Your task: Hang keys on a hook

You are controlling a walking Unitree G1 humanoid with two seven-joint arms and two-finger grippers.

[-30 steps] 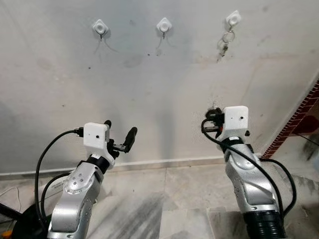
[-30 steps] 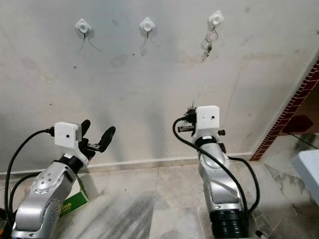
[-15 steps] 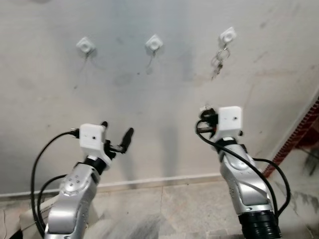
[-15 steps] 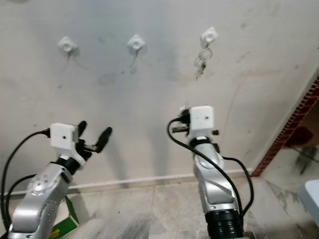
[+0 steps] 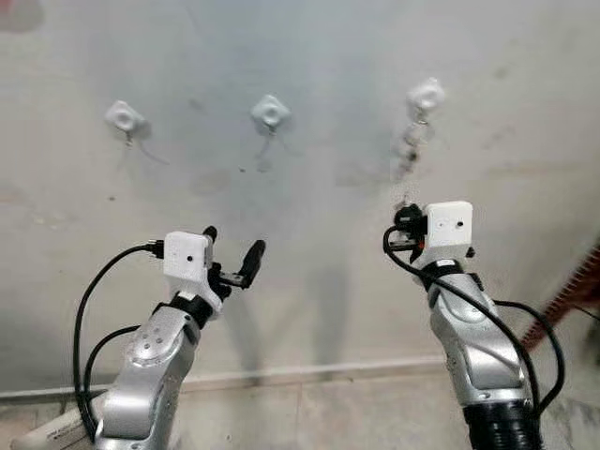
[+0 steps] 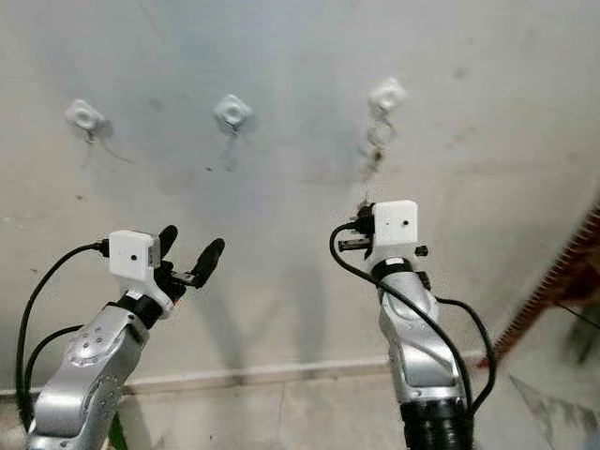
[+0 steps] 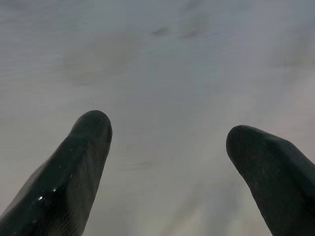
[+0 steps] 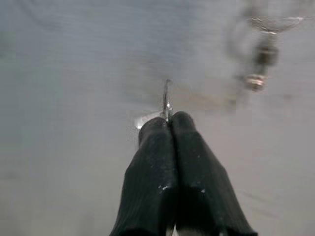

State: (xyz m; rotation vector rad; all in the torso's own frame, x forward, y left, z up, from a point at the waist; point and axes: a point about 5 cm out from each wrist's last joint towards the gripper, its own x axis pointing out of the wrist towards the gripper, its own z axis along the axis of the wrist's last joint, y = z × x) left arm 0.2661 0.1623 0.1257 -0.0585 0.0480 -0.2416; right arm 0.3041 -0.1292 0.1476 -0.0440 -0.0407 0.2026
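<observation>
Right wrist view, right gripper (image 8: 168, 123) pinched tight on a thin metal key ring (image 8: 167, 98), hanging keys (image 8: 260, 64) blurred nearby, left gripper (image 5: 232, 255) spread wide.

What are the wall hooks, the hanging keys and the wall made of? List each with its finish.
Wall hooks: white diamond-shaped pads, probably plastic, each with a thin wire-like hook, likely metal.
Hanging keys: blurred, greyish with glints, probably metal.
Wall: matt off-white plaster or paint, with stains and scuffs.

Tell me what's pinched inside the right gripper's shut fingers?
A thin metal piece, probably a key ring, pokes out past the right gripper fingertips. Whatever lies between the fingers is covered.
</observation>
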